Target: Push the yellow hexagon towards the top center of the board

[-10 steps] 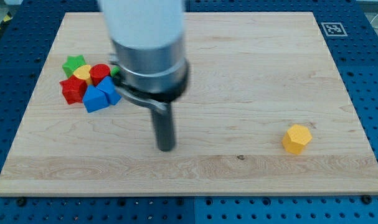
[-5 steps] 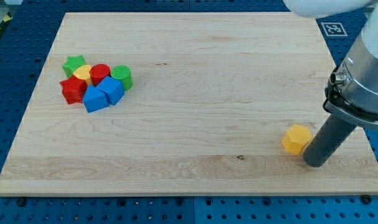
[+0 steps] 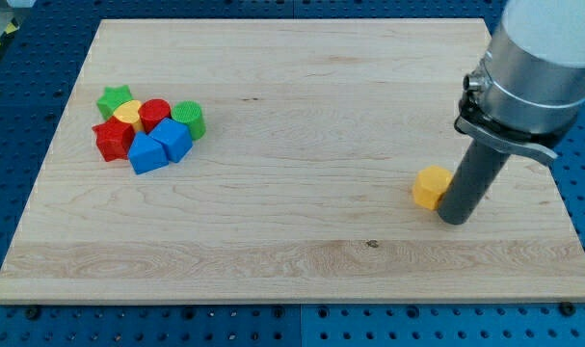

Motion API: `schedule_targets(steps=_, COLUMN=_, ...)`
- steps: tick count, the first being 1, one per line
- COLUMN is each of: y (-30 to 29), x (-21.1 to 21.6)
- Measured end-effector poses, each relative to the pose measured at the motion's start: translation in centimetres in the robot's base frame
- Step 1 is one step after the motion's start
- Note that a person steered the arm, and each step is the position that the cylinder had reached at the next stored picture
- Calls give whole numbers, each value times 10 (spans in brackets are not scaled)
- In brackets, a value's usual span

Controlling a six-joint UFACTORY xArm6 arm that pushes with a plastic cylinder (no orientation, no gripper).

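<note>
The yellow hexagon (image 3: 430, 187) lies on the wooden board (image 3: 302, 106) at the view's right, a little below mid-height. My tip (image 3: 453, 218) stands right against the hexagon's lower right side, touching it. The rod rises from there into the arm's grey body (image 3: 523, 77) at the view's upper right, which hides part of the board's right edge.
A tight cluster sits at the view's left: a green star (image 3: 114, 99), a small yellow block (image 3: 127, 114), a red cylinder (image 3: 154, 113), a green cylinder (image 3: 189, 118), a red block (image 3: 111, 140) and two blue blocks (image 3: 147, 153) (image 3: 174, 140).
My tip swept from the board's middle to the right, came in at the hexagon's lower right, and has pushed it a short way up and to the left.
</note>
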State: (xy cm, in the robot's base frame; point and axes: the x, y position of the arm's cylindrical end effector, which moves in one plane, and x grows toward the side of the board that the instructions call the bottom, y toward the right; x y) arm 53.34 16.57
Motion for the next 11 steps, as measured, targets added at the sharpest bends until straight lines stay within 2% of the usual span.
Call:
schedule_targets(steps=4, y=-42, x=-75)
schedule_targets(steps=8, y=-124, x=-104)
schedule_targets(steps=11, y=-137, x=-180)
